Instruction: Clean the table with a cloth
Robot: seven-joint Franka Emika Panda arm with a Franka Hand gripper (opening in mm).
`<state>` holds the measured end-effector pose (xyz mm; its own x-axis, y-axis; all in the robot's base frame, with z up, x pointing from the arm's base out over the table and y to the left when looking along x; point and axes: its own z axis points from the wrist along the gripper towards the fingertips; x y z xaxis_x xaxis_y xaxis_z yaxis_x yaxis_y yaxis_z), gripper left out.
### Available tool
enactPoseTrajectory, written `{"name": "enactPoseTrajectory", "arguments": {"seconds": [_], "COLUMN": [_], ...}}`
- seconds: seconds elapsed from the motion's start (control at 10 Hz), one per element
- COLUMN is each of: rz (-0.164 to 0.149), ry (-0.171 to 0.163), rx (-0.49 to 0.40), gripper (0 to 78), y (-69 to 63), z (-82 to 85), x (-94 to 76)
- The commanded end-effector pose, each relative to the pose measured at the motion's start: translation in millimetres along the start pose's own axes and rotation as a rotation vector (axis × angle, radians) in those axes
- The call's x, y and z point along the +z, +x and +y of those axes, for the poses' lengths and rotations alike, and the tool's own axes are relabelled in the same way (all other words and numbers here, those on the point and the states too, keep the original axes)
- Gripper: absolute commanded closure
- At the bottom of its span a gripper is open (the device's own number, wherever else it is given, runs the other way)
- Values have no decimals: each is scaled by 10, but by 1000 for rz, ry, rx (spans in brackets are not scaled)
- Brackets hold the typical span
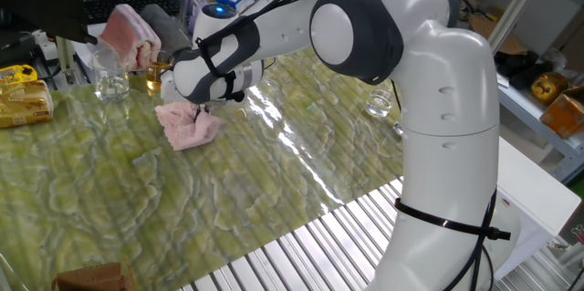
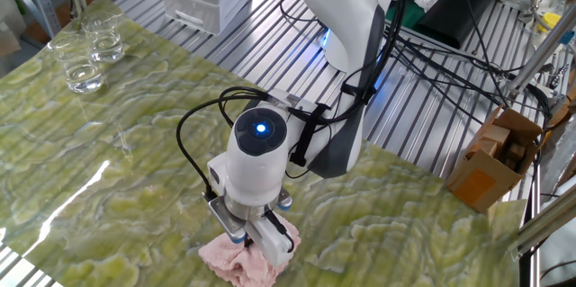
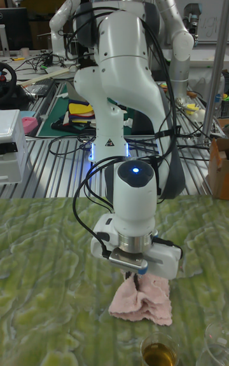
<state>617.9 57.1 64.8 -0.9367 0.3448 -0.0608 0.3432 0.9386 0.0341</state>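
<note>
The cloth (image 1: 187, 124) was seen lying crumpled on the table (image 1: 137, 200), in the part near the far edge as shown by one fixed view, well away from the ribbed metal edge (image 1: 301, 245). It was met at its bunched-up top by the open gripper (image 1: 199, 110), whose fingers (image 2: 273, 240) were just starting to close on a fold of the pink terry while the rest of the cloth was spread on the marbled cover. In the tall fixed view the cloth (image 3: 142, 297) was shown bunched up around the gripper's fingertips and resting on the table (image 3: 44, 290) below it. A glass of amber liquid (image 3: 158, 349) was seen near the cloth, toward that view's bottom edge. Two clear glasses (image 2: 88, 51) were placed well apart from the cloth (image 2: 241, 263), near a far corner in the other fixed view. A folded pink-and-white towel (image 1: 130, 36) was seen beyond the cloth.
</note>
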Motion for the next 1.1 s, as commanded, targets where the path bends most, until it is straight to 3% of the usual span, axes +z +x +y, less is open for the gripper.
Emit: {"name": "enactPoseTrajectory", "arguments": {"seconds": [0.1, 0.5, 1.1], "rz": [-8, -6, -8], "ry": [87, 87, 90], "rx": [-57, -78, -153], "gripper": [763, 763, 763], "y": [-270, -338, -530], "z": [-240, -359, -744], "x": [-159, -171, -119]}}
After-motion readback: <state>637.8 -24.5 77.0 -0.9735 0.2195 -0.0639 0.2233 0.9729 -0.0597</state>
